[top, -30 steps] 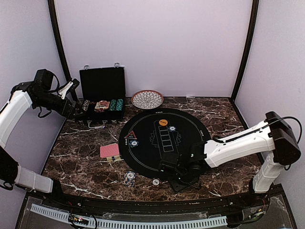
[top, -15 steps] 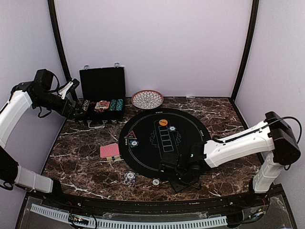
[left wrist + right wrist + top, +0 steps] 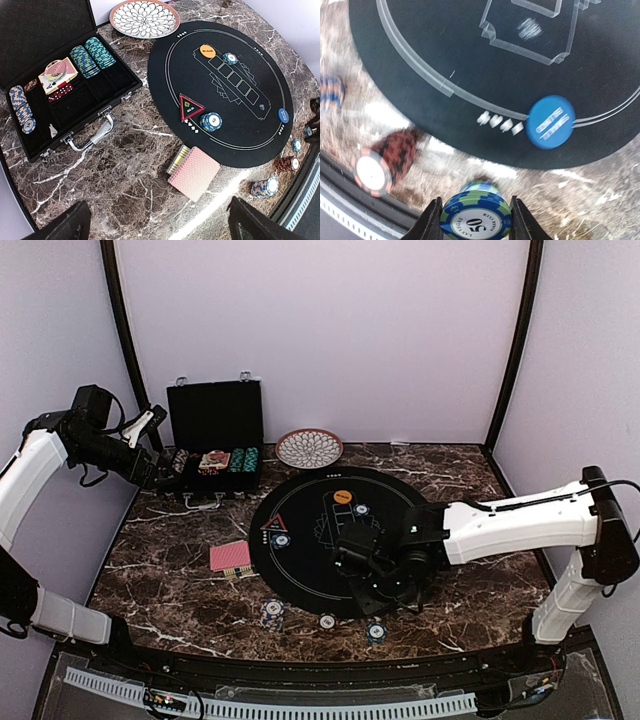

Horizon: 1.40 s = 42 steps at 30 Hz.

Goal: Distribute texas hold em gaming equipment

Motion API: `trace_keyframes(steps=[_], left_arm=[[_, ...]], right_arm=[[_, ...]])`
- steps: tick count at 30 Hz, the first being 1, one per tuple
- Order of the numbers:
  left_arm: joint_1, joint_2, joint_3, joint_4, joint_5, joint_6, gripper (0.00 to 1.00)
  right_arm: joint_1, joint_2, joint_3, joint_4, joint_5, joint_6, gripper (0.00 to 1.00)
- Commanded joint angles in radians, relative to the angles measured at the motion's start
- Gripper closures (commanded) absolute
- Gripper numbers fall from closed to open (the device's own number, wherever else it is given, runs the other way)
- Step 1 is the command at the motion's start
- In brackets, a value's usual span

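My right gripper (image 3: 378, 598) (image 3: 476, 220) is shut on a blue-green "50" poker chip (image 3: 477, 215), held above a small blue-green chip stack (image 3: 376, 632) (image 3: 481, 187) on the marble by the mat's front edge. A red-black chip stack (image 3: 327, 620) (image 3: 384, 161) and an orange-blue stack (image 3: 271, 613) (image 3: 265, 186) stand to the left. The blue button disc (image 3: 551, 122) (image 3: 283, 115) lies on the black mat (image 3: 300, 570). The orange disc (image 3: 342, 496), red triangle (image 3: 275, 523) and two chips also lie on the mat. The red-backed card deck (image 3: 230, 557) (image 3: 195, 172) lies left of the mat. My left gripper (image 3: 165, 475) (image 3: 160, 230) is open and empty, high beside the case.
The black hinged case (image 3: 215, 420) (image 3: 50, 30) stands open at the back left, holding chip rows, cards and dice. A patterned round dish (image 3: 308, 448) (image 3: 145, 19) sits behind the mat. The table's front rail (image 3: 320, 670) runs close to the chip stacks.
My right gripper has risen from the front edge and moved back over the mat, uncovering a blue-green chip stack on the marble. The left arm has not moved.
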State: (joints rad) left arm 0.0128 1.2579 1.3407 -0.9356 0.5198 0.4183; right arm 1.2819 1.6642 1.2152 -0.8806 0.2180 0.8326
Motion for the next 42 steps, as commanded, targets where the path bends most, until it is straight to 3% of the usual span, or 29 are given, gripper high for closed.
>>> trace_keyframes(steps=[1,13,34,39,42], left_arm=[[-0.005,-0.029,-0.002,-0.021,0.02,0.011,0.01],[-0.005,-0.036,-0.03,-0.028,0.022,0.035,0.01],[-0.005,-0.04,-0.033,-0.033,0.03,0.044,0.01],[-0.005,-0.044,-0.036,-0.036,0.026,0.048,0.01],[-0.005,-0.043,-0.038,-0.037,0.025,0.049,0.01]], right_arm=[[-0.095,-0.038,0.016,-0.024,0.062,-0.032,0.84],[-0.354,-0.054,-0.162,0.178,0.03,-0.105,0.86],[-0.403,0.036,-0.232,0.297,-0.016,-0.127,0.85],[-0.403,0.049,-0.246,0.308,-0.021,-0.125,0.81],[-0.404,0.047,-0.248,0.299,-0.007,-0.126,0.67]])
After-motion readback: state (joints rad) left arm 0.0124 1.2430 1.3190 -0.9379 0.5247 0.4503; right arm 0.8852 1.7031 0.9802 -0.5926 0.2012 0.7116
